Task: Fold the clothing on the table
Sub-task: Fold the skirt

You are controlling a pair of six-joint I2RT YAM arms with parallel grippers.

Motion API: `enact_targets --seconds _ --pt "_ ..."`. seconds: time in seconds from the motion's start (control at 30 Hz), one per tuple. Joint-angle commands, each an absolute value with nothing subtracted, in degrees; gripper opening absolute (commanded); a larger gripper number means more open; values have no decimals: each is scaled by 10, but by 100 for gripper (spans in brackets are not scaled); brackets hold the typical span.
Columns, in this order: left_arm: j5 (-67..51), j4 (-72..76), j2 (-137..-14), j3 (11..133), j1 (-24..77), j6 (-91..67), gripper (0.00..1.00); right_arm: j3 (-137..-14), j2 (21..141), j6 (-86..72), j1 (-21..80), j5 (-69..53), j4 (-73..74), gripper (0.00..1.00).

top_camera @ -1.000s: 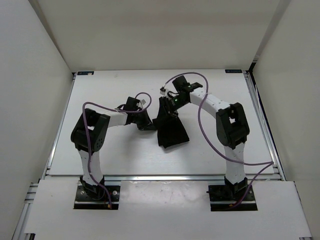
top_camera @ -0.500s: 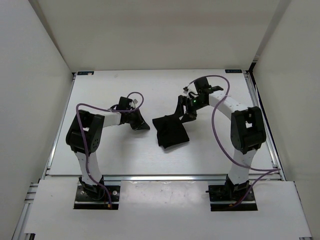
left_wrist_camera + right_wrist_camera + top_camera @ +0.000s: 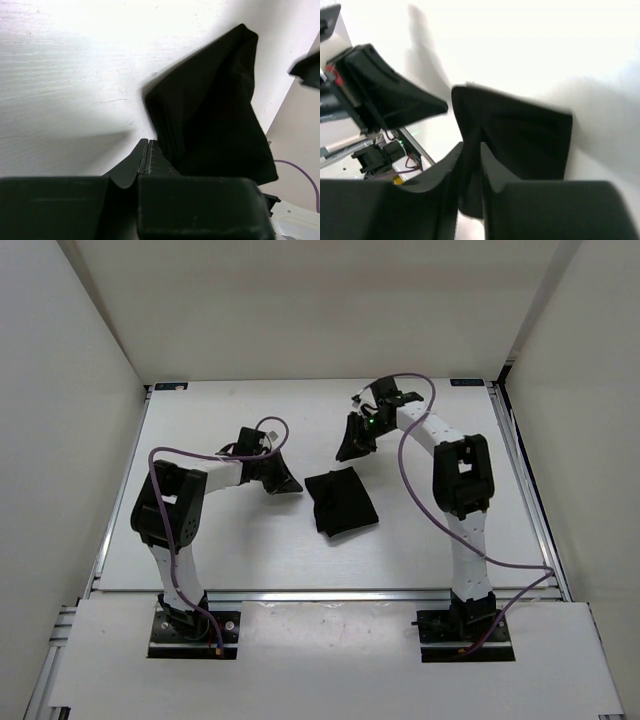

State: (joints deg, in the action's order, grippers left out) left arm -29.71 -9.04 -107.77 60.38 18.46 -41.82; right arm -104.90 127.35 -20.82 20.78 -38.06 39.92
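The clothing [image 3: 341,500] is a small black garment lying folded into a rough square in the middle of the white table [image 3: 220,550]. My left gripper [image 3: 286,484] sits just left of it, low on the table, shut with nothing between its fingers. In the left wrist view the closed gripper [image 3: 145,142] points past the clothing's [image 3: 210,115] near left edge. My right gripper [image 3: 349,448] hovers just behind the garment's far edge, apart from it. Its jaws [image 3: 470,145] stand a narrow gap apart, with the clothing [image 3: 525,135] lying beyond them, not held.
Metal rails [image 3: 525,490] run along the table's side edges, and white walls close in the back and sides. Purple cables [image 3: 420,490] loop off both arms. The left arm's wrist [image 3: 380,95] shows at the left of the right wrist view.
The right gripper moved away from the clothing, which stayed lying in a folded square. It then pulled back toward the far side, jaws narrowing. The left gripper drew slightly left.
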Motion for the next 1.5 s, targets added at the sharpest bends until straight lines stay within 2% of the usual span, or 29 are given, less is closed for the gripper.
enact_targets --seconds 0.0,0.03,0.1,0.23,0.3,0.43,0.63,1.0,1.2,1.47 --pt "-308 -95 -1041 614 171 -414 0 -1130 1331 -213 237 -429 450 22" --pt "-308 -98 -1039 613 172 -415 0 -1131 1331 -221 235 -429 442 19" --pt "-306 -98 -1034 611 162 -410 0 -1132 1324 -224 241 -415 443 19" --pt "-332 -89 -1035 627 150 -416 0 -1109 1281 -200 234 -350 469 43" --pt "-377 -53 -1041 644 153 -435 0 -1076 1262 -190 223 -341 470 46" --pt "-399 -24 -1071 689 173 -463 0 -1042 1253 -172 212 -313 472 45" --pt "-374 -35 -1131 750 192 -469 0 -1056 1251 -170 207 -304 491 45" --pt "-249 -123 -1180 739 228 -397 0 -1062 1212 -185 191 -292 496 44" --pt "-164 -198 -1194 773 246 -350 0 -1052 1205 -172 200 -273 490 50" --pt "-163 -202 -1189 767 249 -347 0 -1091 1271 -172 205 -256 481 46"
